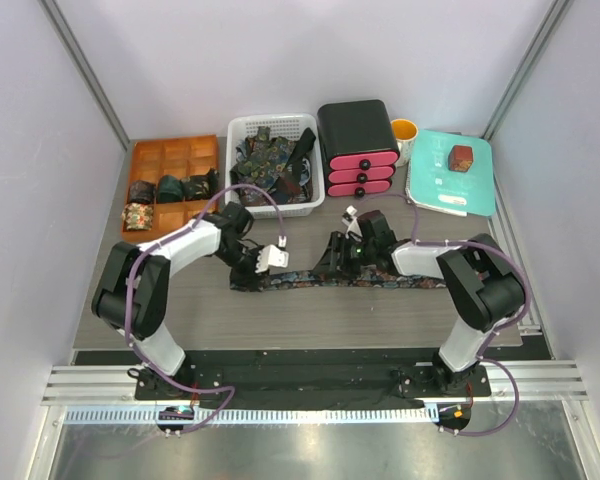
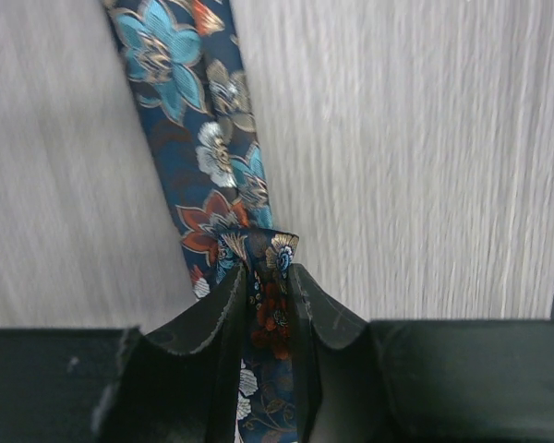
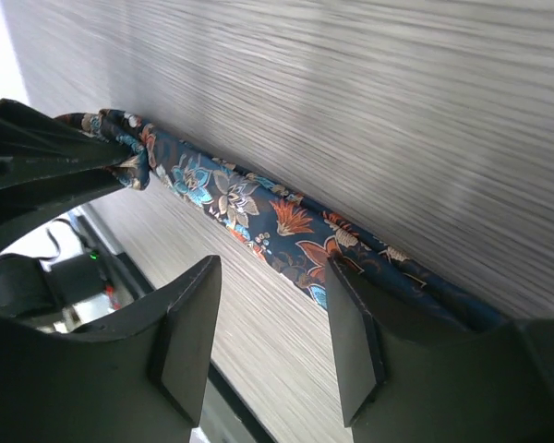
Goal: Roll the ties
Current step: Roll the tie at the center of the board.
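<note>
One of the ties (image 1: 400,283), dark blue with orange and teal flowers, lies stretched left to right across the table's middle. My left gripper (image 1: 244,272) is at its left end. In the left wrist view that gripper (image 2: 268,272) is shut on the folded end of the tie (image 2: 212,157), which runs away toward the upper left. My right gripper (image 1: 330,266) hovers over the middle of the strip. In the right wrist view it (image 3: 271,268) is open with only bare table between its fingers, and the tie (image 3: 295,231) passes just behind the right finger (image 3: 351,341).
An orange compartment tray (image 1: 195,152) at the back left holds several rolled ties (image 1: 170,188). Beside it stands a white basket (image 1: 242,127) of loose ties, then a black and pink drawer unit (image 1: 358,145), a yellow cup (image 1: 404,130) and a teal board (image 1: 435,180) carrying a red-brown box (image 1: 462,158).
</note>
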Robot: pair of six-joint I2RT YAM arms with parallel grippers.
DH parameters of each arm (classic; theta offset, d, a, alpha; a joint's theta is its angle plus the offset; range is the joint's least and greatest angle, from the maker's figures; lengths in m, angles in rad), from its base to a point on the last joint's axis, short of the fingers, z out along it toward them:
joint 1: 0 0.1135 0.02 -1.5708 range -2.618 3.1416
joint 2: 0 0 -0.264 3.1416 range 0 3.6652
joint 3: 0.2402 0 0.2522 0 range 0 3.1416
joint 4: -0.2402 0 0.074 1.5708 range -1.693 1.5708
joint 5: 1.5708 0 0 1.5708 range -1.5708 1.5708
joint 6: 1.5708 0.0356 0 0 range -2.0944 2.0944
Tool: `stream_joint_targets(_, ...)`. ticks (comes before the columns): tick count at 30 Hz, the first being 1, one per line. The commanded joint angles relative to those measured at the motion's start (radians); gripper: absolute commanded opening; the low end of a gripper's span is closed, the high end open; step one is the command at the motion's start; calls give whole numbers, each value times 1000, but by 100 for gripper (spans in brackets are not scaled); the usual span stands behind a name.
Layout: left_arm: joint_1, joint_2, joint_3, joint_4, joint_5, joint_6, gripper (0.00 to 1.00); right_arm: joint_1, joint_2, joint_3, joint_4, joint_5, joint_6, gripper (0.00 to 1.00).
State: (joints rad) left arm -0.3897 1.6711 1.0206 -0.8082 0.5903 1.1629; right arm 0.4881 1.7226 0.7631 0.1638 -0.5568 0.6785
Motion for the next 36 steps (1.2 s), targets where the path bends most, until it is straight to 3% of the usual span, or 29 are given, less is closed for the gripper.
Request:
stream_joint_targets(1,-83,33,21,84,-29,-118,25,-89,-67,-33,-183,18,-192,54)
stream_joint_targets(8,-161,134,140,158,-95,-315,24,-191,-178,-41,-300,-66,-355,54)
stream_joint_targets(16,-159,79,164,130,-40,-313,24,-142,-281,-25,-106,-103,-128,53)
stream_joint_targets(22,-129,75,128,133,-69,-278,24,-7,-193,-31,120,-22,39,47)
stream_joint_targets(27,-103,75,104,145,-92,-267,26,84,-16,-9,334,24,242,42)
stream_joint_targets(36,-63,64,84,161,-40,-278,27,178,107,119,372,86,286,39)
